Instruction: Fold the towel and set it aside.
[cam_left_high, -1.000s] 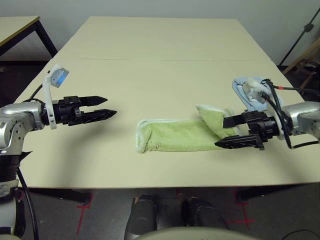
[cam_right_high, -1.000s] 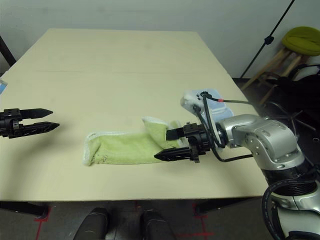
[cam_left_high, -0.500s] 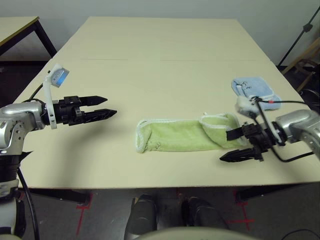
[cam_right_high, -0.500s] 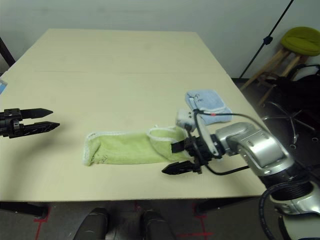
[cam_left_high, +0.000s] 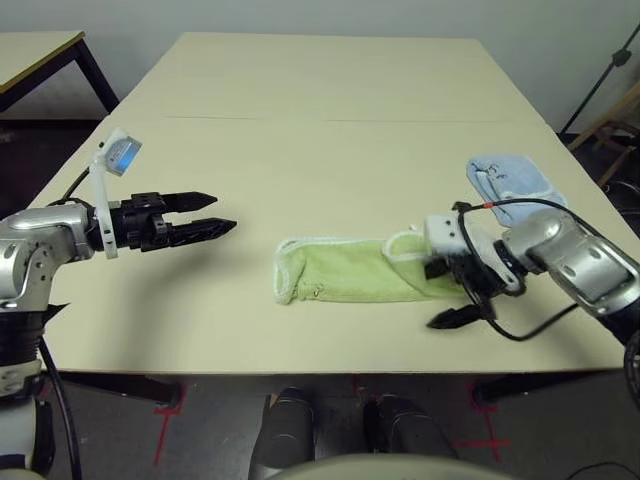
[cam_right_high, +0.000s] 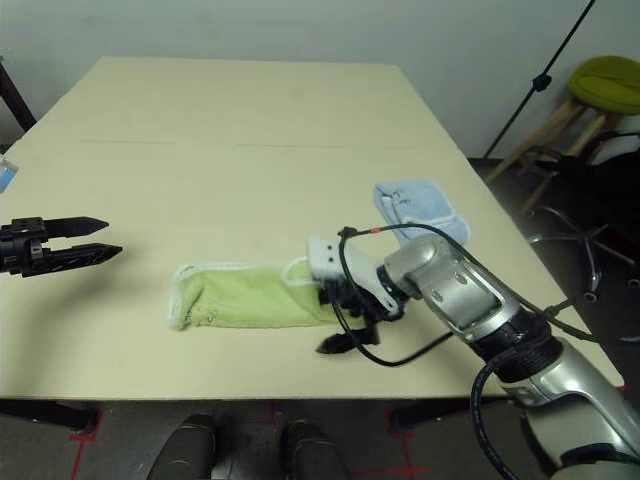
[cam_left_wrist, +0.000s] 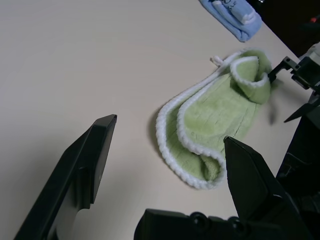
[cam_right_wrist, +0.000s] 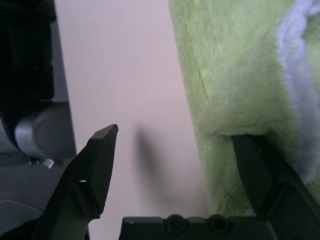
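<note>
Green towel (cam_left_high: 345, 272) lies folded in a strip, front-center of table (cam_left_high: 250, 170), right end curled over. Your right gripper (cam_left_high: 442, 293) is at its 3 o'clock end, fingers apart, one under the curl. Left gripper (cam_left_high: 224, 213), fingers apart, at towel's 10 o'clock. Blue cloth (cam_left_high: 512, 185) at 2 o'clock.

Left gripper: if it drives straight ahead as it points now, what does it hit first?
Probably the towel: the left gripper points across bare table toward it. Its height above the table is unclear, so it may pass over the towel's near end.
</note>
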